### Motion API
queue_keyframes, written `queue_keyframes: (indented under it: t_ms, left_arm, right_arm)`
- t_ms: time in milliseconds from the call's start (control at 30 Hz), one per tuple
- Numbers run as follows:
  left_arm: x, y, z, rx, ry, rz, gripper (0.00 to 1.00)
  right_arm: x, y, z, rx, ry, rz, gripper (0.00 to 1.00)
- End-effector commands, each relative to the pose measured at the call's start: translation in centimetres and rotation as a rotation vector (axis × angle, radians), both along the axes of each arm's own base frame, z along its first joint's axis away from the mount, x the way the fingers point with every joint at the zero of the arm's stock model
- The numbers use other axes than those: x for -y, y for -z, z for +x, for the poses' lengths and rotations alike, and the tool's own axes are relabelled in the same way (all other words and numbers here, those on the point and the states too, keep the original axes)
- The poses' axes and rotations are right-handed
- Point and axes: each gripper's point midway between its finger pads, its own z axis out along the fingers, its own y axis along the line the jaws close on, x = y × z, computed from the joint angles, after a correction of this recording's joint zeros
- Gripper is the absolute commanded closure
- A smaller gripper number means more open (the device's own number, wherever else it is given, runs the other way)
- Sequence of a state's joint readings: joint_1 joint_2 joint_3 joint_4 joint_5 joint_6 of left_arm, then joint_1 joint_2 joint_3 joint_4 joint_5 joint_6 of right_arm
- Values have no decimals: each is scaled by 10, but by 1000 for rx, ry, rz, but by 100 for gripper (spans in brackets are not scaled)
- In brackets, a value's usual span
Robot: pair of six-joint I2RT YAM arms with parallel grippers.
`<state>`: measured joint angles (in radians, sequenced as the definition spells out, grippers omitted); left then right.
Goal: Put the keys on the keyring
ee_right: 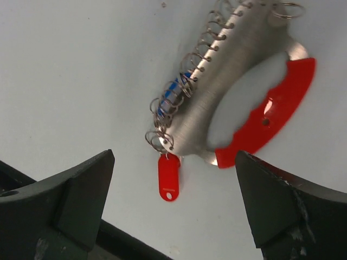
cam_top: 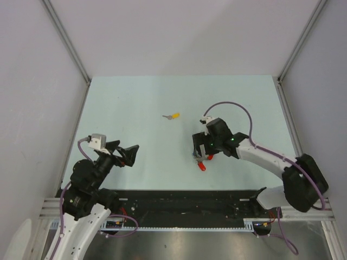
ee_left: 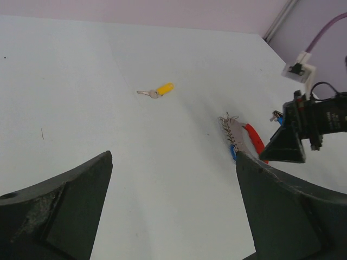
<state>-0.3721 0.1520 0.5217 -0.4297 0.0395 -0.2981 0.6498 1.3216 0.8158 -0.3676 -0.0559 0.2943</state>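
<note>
The keyring [ee_right: 227,70] is a flat silver piece with a red arc [ee_right: 265,122] and a row of small wire rings along one edge. A red cap [ee_right: 168,176] hangs from its end ring. A blue cap [ee_right: 169,96] shows partly under the rings. My right gripper [ee_right: 173,161] is open and empty, hovering right over it. In the top view the right gripper [cam_top: 201,154] hides most of it; the red cap [cam_top: 201,167] and parts of the silver piece and red arc show. The yellow-capped key [cam_top: 173,116] lies alone farther back. My left gripper [cam_top: 126,153] is open and empty, far to the left.
The left wrist view shows the yellow-capped key [ee_left: 162,89], the keyring [ee_left: 234,132] and the right gripper's finger [ee_left: 284,149] beyond it. A black rail [cam_top: 184,203] runs along the near table edge. Grey walls close in the table.
</note>
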Motion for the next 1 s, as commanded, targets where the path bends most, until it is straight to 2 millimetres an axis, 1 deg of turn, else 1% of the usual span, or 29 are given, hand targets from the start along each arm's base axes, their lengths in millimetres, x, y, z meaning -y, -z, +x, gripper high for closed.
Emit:
queue_keyframes:
  t_ms: [0, 33, 67, 100, 167, 200, 300, 400, 533, 567, 667, 700, 733, 767, 800, 833, 867, 900, 933, 967]
  left_arm:
    - [1, -7, -3, 23, 4, -16, 0]
    - [1, -7, -3, 23, 5, -16, 0]
    - [1, -8, -3, 25, 5, -17, 0]
    - [1, -8, -3, 26, 2, -17, 0]
    - [0, -7, -3, 23, 2, -13, 0]
    - [1, -7, -3, 25, 4, -13, 0]
    - [1, -5, -3, 18, 5, -10, 0]
    - [1, -6, -2, 19, 5, -11, 0]
    - [1, -5, -2, 13, 5, -9, 0]
    - [2, -4, -1, 9, 5, -7, 0]
    - [2, -3, -1, 5, 5, -5, 0]
    - [2, -3, -1, 5, 7, -5, 0]
    - [2, -3, -1, 3, 7, -5, 0]
    - [2, -3, -1, 3, 7, -5, 0]
    - [2, -3, 0, 5, 7, -5, 0]
    - [2, -3, 0, 3, 5, -5, 0]
    - [2, -4, 0, 5, 7, -5, 0]
    - [2, -3, 0, 2, 5, -4, 0]
    - [3, -2, 0, 0, 7, -3, 0]
    - [3, -2, 0, -1, 7, -3, 0]
  right_arm:
    - [-48, 2, 21, 63, -26, 29, 0]
    - [-52, 2, 26, 78, -18, 13, 0]
    - [-55, 6, 26, 73, -23, 0, 1]
    - [-58, 15, 23, 68, -27, -34, 1]
    - [-60, 19, 23, 76, -16, -73, 2]
    - [-62, 25, 18, 64, -27, -90, 2]
    - [-69, 30, 10, 52, -43, -92, 6]
    - [-76, 34, 1, 41, -75, -96, 9]
    - [-86, 34, -13, 19, -124, -83, 13]
    - [-91, 33, -20, 12, -150, -75, 14]
    - [-92, 31, -31, 12, -181, -93, 16]
    - [-90, 30, -33, 10, -185, -105, 16]
    - [-88, 28, -32, 16, -185, -110, 19]
    - [-86, 23, -30, 35, -172, -115, 21]
    - [-80, 22, -28, 45, -159, -135, 22]
    - [-76, 19, -25, 63, -140, -148, 26]
    - [-69, 13, -16, 108, -101, -170, 28]
    - [-63, 11, -11, 119, -74, -183, 30]
    - [-59, 9, -7, 133, -55, -191, 35]
    - [-55, 5, -1, 152, -28, -198, 37]
